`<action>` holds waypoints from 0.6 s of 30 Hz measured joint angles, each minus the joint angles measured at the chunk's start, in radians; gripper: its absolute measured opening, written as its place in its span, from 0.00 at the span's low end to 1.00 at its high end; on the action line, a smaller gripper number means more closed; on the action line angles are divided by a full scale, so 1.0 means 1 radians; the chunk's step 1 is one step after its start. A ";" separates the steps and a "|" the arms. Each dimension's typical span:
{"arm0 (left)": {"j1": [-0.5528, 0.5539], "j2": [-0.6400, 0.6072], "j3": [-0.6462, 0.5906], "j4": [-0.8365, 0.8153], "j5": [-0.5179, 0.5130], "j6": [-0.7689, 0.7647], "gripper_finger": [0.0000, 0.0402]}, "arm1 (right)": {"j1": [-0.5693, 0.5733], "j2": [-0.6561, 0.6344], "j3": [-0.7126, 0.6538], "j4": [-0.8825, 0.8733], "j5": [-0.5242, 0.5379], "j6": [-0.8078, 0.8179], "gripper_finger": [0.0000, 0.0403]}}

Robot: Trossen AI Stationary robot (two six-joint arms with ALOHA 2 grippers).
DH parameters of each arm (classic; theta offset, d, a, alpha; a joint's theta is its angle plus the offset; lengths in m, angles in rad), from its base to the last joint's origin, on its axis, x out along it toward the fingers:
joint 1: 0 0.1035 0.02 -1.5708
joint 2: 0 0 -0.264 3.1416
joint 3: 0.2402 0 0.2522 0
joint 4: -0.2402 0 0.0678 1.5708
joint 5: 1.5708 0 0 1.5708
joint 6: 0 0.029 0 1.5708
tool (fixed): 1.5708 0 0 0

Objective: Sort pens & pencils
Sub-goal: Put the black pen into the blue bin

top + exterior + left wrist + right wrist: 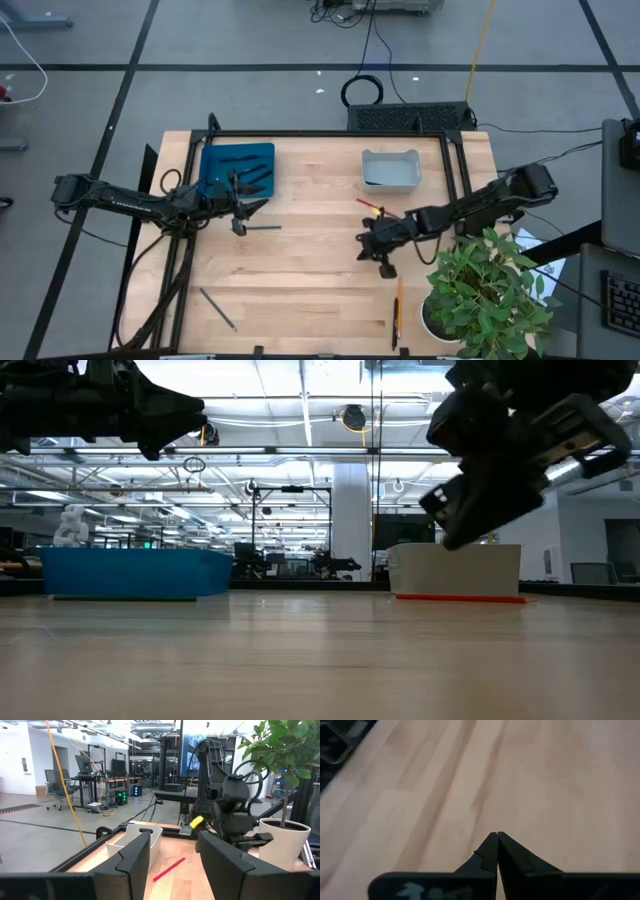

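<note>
the white bin sits at the far side of the wooden table and serves here as the landmark. well to the side of it, toward the left arm, lies the blue tray with several dark pens resting inside. the left gripper hangs at the near edge of that tray, its fingers spread apart with nothing between them; another dark pen lies on the bare wood just beside it, on the side nearer the white bin. a red pencil lies on the table just in front of the white bin, close to its near wall, and the low view shows it flat on the wood at the foot of the bin. the right gripper hovers above the table, nearer than the red pencil and a little apart from it, with its fingers pressed tightly together and gripping nothing, only bare wood under their tips. farther toward the near edge from the white bin, an orange pencil lies lengthwise beside a potted plant standing at the table's near corner on the right arm's side. a grey stick lies slantwise near the front edge, well apart from the white bin and on the left arm's side; whether it is a pen or a pencil cannot be told.
</note>
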 joint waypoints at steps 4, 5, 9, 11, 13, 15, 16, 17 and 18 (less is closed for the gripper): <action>0.000 0.000 0.000 0.000 0.000 0.000 0.43 | 0.017 0.016 0.005 -0.037 -0.098 0.096 0.00; 0.000 0.000 0.000 -0.001 0.000 0.000 0.43 | 0.022 0.016 0.005 -0.049 -0.121 0.123 0.00; 0.000 0.000 0.000 -0.001 0.000 0.000 0.43 | 0.049 0.016 0.005 -0.092 -0.199 0.244 0.00; 0.000 0.000 0.000 -0.001 0.000 0.000 0.43 | 0.069 0.016 0.005 -0.097 -0.234 0.288 0.00; 0.000 0.000 0.000 -0.001 0.000 0.000 0.43 | 0.092 0.016 0.005 -0.099 -0.252 0.322 0.00; 0.000 0.000 0.000 -0.001 -0.001 0.000 0.43 | 0.116 0.016 0.005 -0.099 -0.274 0.357 0.00; 0.000 0.000 0.000 -0.002 -0.001 0.000 0.43 | 0.128 0.016 0.005 -0.105 -0.286 0.380 0.00; 0.000 0.000 0.000 -0.002 -0.001 0.000 0.43 | 0.139 0.016 0.005 -0.118 -0.298 0.404 0.00; 0.000 0.000 0.000 -0.002 -0.001 0.000 0.43 | 0.151 0.016 0.005 -0.134 -0.298 0.429 0.00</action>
